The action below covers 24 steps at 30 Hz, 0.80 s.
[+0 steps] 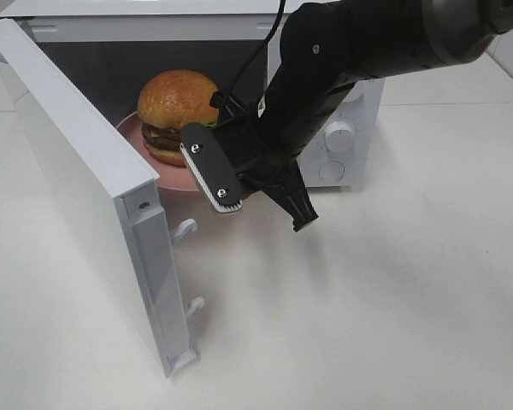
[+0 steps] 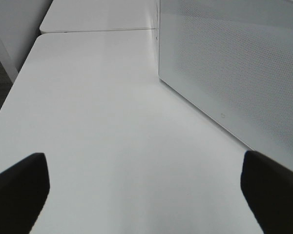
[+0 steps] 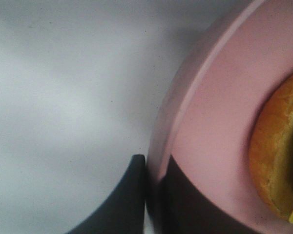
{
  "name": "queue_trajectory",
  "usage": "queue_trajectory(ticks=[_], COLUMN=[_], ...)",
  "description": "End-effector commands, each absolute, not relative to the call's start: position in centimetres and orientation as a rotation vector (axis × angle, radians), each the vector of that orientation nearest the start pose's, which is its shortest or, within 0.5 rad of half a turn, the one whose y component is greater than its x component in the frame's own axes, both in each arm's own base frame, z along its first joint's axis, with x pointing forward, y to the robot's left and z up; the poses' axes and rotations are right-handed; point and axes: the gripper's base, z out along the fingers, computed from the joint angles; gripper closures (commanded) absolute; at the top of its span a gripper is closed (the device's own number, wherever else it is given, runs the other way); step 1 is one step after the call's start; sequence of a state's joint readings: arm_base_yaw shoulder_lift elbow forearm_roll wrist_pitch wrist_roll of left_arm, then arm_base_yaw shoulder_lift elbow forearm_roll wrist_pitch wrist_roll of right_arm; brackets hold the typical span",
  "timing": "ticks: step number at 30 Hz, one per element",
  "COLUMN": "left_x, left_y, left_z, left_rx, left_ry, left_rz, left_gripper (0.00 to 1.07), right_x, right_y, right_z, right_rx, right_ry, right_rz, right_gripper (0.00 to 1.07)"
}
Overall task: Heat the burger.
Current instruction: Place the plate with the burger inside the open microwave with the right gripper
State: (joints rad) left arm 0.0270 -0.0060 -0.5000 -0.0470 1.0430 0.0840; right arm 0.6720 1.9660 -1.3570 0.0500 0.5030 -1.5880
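Note:
The burger (image 1: 178, 107), with a glossy golden bun, dark patty and green lettuce, sits on a pink plate (image 1: 167, 175) in the open microwave's mouth. My right gripper (image 1: 235, 203) reaches in from the right and is shut on the plate's front rim. In the right wrist view the plate (image 3: 210, 122) has its rim pinched in the gripper (image 3: 151, 195), with the burger's bun (image 3: 278, 161) at the frame edge. My left gripper (image 2: 146, 195) is open and empty over bare table. It does not show in the exterior high view.
The white microwave (image 1: 350, 137) stands at the back with its door (image 1: 77, 171) swung wide open to the left. The door's outer face (image 2: 234, 73) stands beside my left gripper. White table (image 1: 368, 325) spreads in front.

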Motion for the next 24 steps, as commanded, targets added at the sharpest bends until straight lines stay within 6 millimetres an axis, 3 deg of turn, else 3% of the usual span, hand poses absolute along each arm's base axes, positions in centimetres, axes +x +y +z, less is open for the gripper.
queue_trajectory(ticks=[1,24], left_x=[-0.7,-0.7], left_y=[-0.4,-0.4], left_z=[27.8,27.8], left_rx=[0.055,0.055], left_ry=[2.0,2.0], left_rz=[0.018,0.018], left_gripper=[0.07,0.07], right_x=[33.8,37.7], right_y=[27.0,29.3], right_z=[19.8,18.9], right_rx=[-2.267,-2.182], right_ry=[1.164,1.306], right_rz=[-0.31,-0.355], right_gripper=[1.07,1.07])
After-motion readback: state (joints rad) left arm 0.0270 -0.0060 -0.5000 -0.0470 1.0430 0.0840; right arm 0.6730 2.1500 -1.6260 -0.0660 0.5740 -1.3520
